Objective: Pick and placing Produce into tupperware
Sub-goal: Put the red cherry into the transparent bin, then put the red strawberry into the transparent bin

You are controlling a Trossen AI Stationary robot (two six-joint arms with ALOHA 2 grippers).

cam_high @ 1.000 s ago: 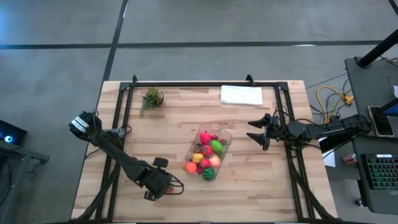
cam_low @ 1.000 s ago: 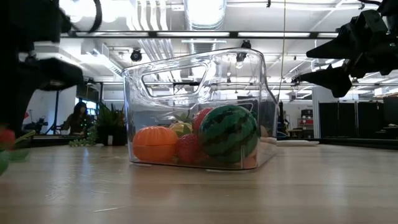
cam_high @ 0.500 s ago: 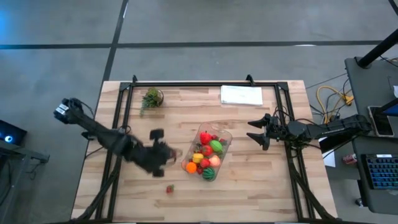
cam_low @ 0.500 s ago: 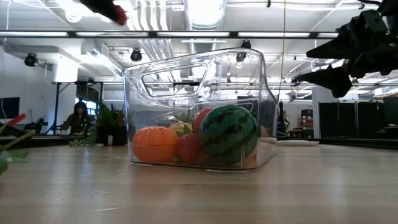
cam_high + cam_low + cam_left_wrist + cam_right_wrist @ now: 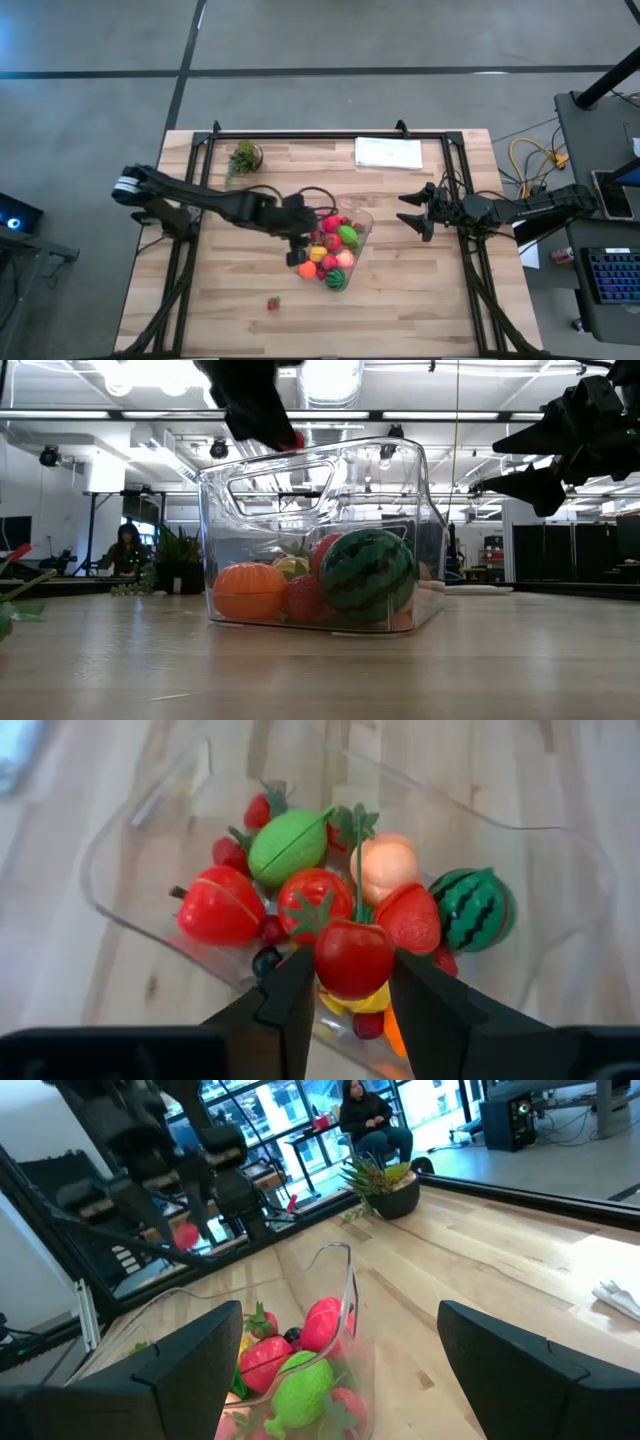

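Left claw [image 5: 352,982] pinches a glossy red tomato [image 5: 354,958] with a green stem — right above the clear tupperware [image 5: 360,222] mid-counter, already packed with bright Produce [image 5: 300,885]. Right claw [image 5: 408,219] waits spread near the counter's right edge — one small red piece [image 5: 271,303] lies toward the near edge.

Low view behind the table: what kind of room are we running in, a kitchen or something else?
Not a kitchen; most likely an open lab or office workspace. The low view shows exposed ceiling ducts and strip lights. The right wrist view shows a person seated by large windows, and the high view shows a keyboard beside the table.
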